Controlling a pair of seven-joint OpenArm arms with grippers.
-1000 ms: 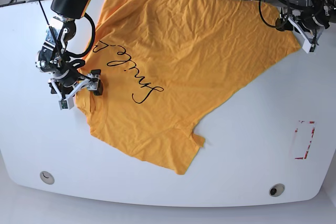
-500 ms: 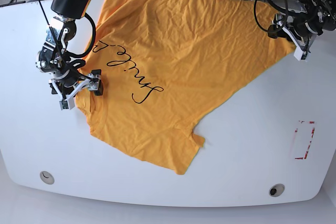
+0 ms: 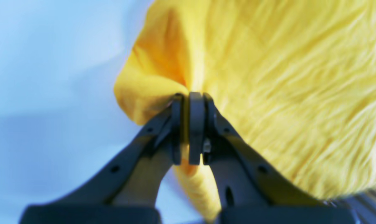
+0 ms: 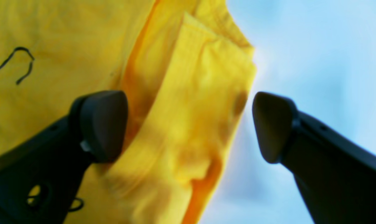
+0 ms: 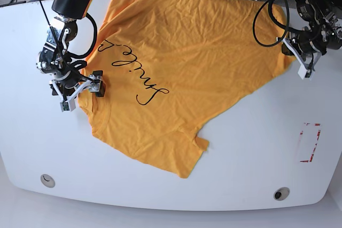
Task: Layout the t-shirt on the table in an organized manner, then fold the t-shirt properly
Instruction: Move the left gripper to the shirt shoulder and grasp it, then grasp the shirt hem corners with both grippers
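The t-shirt (image 5: 181, 62) lay spread across the table (image 5: 256, 148), its far-side corner pinched tight in the left gripper (image 3: 190, 129), while the right gripper (image 4: 188, 124) gaped wide, straddling its folded side edge

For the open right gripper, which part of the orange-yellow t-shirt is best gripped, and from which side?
Probably the folded hem edge of the bright orange-yellow cotton t-shirt, which lies between the open right gripper fingers over the glossy white table. Come from the table's bare side, one finger over the cloth and one outside it, since the doubled edge stands thick there. The left gripper already pinches the far corner.
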